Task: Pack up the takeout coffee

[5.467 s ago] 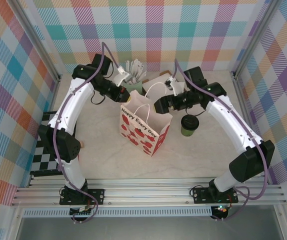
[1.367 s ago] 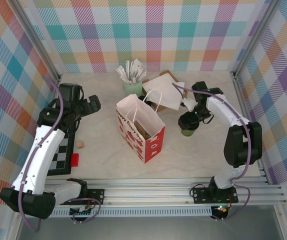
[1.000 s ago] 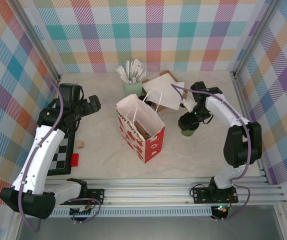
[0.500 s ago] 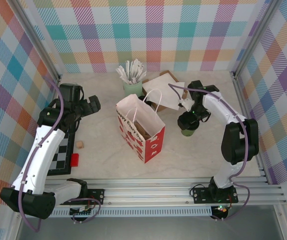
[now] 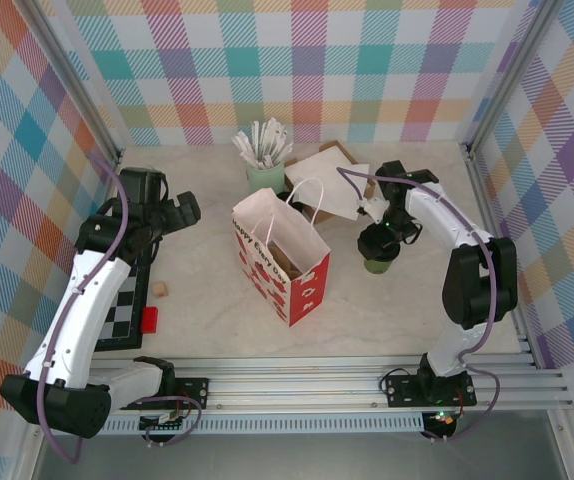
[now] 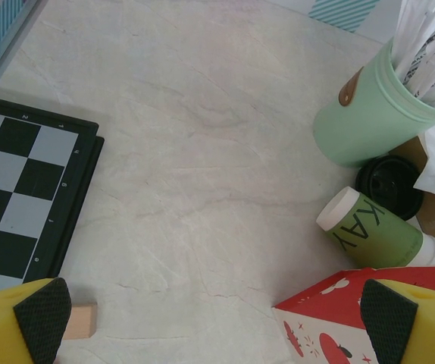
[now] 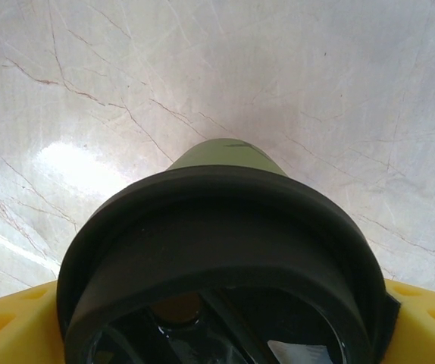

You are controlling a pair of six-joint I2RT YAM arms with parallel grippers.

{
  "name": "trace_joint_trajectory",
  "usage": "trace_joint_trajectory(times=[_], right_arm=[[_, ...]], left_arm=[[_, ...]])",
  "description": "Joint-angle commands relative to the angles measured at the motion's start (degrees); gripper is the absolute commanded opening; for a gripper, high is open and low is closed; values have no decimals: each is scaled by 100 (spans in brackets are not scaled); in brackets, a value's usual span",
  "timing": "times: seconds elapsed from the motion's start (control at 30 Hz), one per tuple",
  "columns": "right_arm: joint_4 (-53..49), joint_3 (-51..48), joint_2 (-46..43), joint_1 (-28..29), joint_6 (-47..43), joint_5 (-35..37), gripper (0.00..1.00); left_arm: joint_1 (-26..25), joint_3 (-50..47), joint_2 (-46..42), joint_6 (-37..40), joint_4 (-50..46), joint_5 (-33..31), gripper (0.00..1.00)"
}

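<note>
Right tool (image 5: 379, 240) straddles the takeout coffee (image 7: 217, 227), but clamped or not, can't tell. Open paper bag (image 5: 285, 262) stands near on its left. Left tool (image 5: 187, 207) gapes wide above the checkerboard (image 5: 117, 305).

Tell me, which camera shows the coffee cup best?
The right wrist view: the cup sits close up, with its black lid and dark green side plain to see. The top view shows it small, a bit of green peeking out beneath the right tool, which covers the lid.
</note>
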Motion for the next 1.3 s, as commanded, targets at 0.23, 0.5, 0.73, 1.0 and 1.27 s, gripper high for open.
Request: trace_joint_trajectory(times=[0.23,0.5,0.73,1.0,1.27], right_arm=[[-279,95,109,32,-80,73,91],[-321,118,135,37,-66,46,93],[-383,132,161,31,-68,121,93],[-398,130,163,37,-70,154,97],[-414,122,86,36,-62,143,85]], left_arm=[[-12,-37,6,94,-35,70,100],[-13,-53,7,114,-65,20,100],[-14,-34,1,118,-61,10,100],[-13,-44,5,117,-61,-1,100],[-12,-44,15,117,-55,7,100]])
